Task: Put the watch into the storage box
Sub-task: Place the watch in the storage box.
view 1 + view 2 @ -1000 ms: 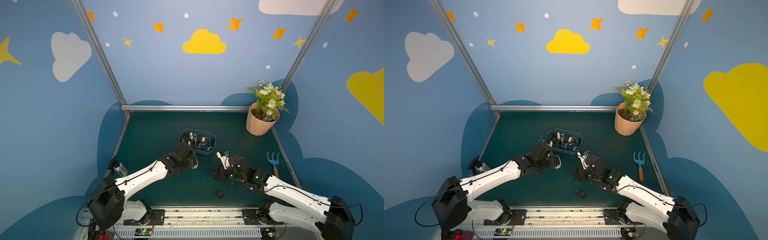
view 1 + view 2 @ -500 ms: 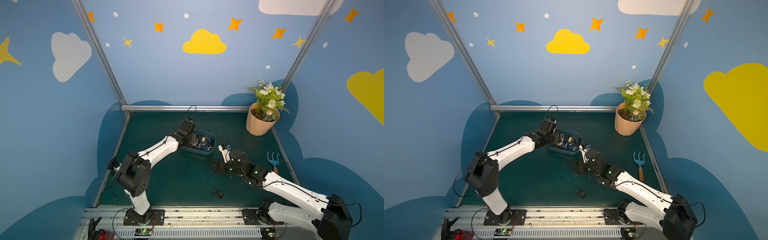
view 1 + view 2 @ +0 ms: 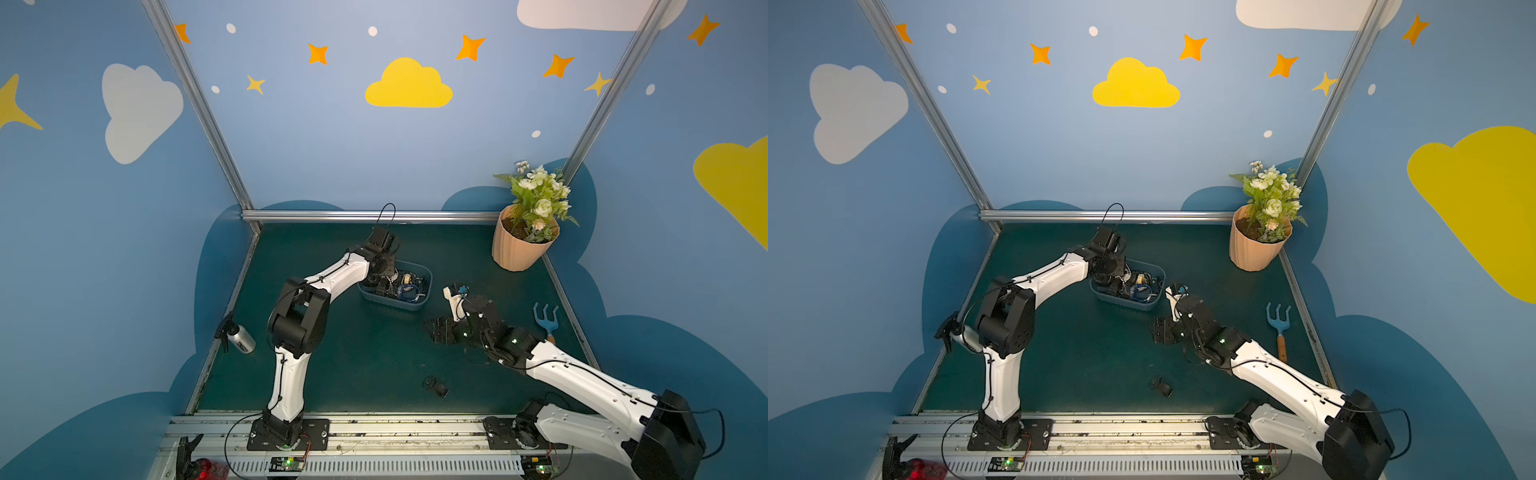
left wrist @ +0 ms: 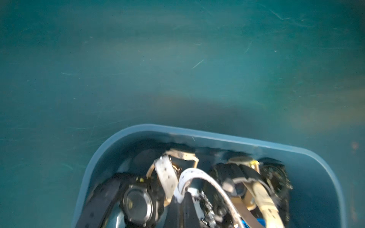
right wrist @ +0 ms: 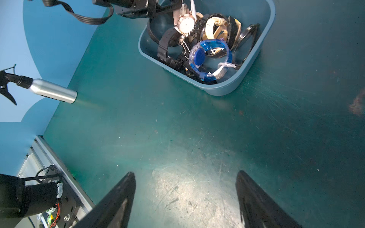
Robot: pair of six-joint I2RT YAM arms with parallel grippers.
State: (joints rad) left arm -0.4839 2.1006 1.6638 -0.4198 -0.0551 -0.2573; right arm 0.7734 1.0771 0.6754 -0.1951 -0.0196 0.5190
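Left hand [image 3: 384, 286] (shut) over storage box [image 3: 395, 305]

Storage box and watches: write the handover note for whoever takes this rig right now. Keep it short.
Left gripper: shut, apparently pinching the strap of the pale-strapped watch, which hangs low over the pile in the storage box.
Right gripper: open and empty, above bare mat beside the box.
Done: several watches lie in the box, the blue watch among them.
Left: release the held watch into the box. Then check the small dark item on the mat towards the front. It looks like another watch but is too small to be sure.
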